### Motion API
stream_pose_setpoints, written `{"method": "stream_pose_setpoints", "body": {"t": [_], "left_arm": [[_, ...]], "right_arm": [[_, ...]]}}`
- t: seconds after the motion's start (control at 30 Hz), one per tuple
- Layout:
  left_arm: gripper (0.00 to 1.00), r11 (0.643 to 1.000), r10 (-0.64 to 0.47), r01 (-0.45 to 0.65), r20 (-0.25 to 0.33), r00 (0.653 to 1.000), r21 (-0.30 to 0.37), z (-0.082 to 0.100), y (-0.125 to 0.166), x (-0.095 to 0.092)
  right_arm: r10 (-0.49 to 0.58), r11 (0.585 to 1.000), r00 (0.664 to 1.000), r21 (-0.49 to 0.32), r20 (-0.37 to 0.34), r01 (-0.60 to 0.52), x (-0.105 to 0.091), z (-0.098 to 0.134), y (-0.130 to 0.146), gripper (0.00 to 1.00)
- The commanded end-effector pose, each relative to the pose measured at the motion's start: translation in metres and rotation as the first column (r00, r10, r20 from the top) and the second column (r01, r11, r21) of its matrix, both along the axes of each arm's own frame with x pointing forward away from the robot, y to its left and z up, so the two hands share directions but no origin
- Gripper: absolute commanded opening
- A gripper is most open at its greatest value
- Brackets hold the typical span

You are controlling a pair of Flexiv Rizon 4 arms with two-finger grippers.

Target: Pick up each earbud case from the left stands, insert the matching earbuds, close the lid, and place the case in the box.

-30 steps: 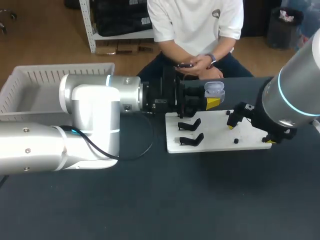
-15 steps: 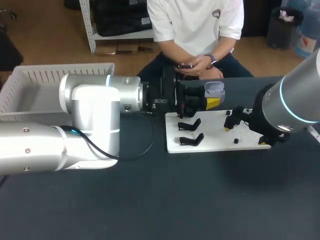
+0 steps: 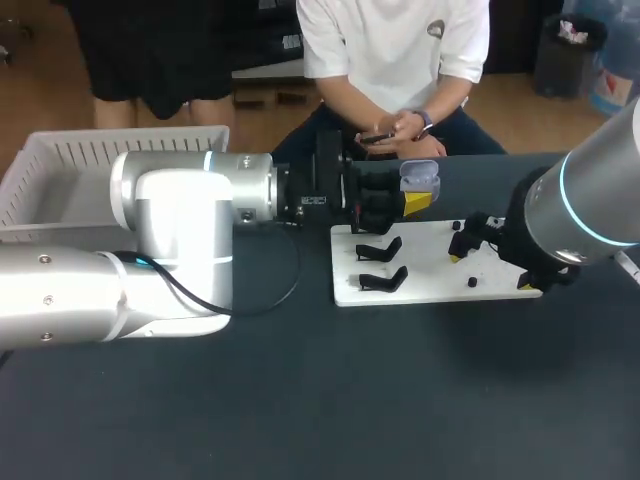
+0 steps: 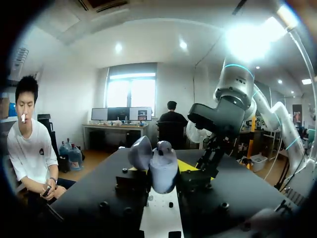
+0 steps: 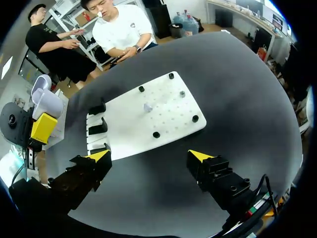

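Our left gripper (image 4: 161,174) squeezes the small pale grey earbud case (image 4: 161,167) from both sides. The case's lid is up. We hold it in the air by the far side of the flat white board (image 3: 440,270). Our right gripper (image 5: 149,156) has its jaws wide apart with nothing between them, at the board's right end. Three black stands (image 3: 381,264) sit on the board's left end. The white slatted box (image 3: 62,158) is well off to the left.

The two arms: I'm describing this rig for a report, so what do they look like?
The left arm and right arm are thick silver cylinders, each with a thin glowing cyan ring. A black cable loops beside the left one. The left gripper and right gripper are black with bright yellow fingertips.
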State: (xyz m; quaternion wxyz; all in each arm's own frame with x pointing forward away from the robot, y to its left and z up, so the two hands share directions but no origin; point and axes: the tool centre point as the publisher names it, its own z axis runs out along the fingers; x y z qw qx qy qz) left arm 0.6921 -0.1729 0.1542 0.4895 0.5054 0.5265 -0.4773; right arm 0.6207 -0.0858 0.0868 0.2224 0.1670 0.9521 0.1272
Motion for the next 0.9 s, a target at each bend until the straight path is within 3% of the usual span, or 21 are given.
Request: {"method": "stream_pose_setpoints", "body": {"t": [0.03, 0.4, 0.8, 0.83, 0.87, 0.9], "left_arm": [[0.0, 1.0, 0.024, -0.024, 0.005, 1.0, -0.001, 0.004, 0.014, -0.008], [0.0, 1.0, 0.006, -0.006, 0.042, 0.999, 0.018, 0.014, 0.032, -0.011], [0.0, 1.0, 0.002, -0.002, 0.052, 0.999, 0.012, 0.018, 0.038, -0.012], [0.0, 1.0, 0.002, -0.002, 0.052, 0.999, 0.012, 0.018, 0.038, -0.012], [0.0, 1.0, 0.002, -0.002, 0.052, 0.999, 0.012, 0.018, 0.038, -0.012], [0.0, 1.0, 0.002, -0.002, 0.052, 0.999, 0.012, 0.018, 0.038, -0.012]], "right_arm": [[0.003, 1.0, 1.0, 0.007, -0.005, -0.003, 0.01, -0.006, 0.0, 1.0], [0.065, 0.998, 0.996, 0.019, -0.062, -0.064, 0.04, -0.02, -0.006, 1.0], [0.101, 0.995, 0.99, 0.016, -0.1, -0.1, 0.06, -0.032, 0.002, 1.0], [0.104, 0.995, 0.989, 0.014, -0.102, -0.103, 0.062, -0.033, 0.002, 0.94], [0.109, 0.994, 0.988, 0.009, -0.109, -0.109, 0.063, -0.034, 0.003, 0.82], [0.112, 0.994, 0.987, 0.008, -0.112, -0.111, 0.064, -0.035, 0.003, 0.78]]}}
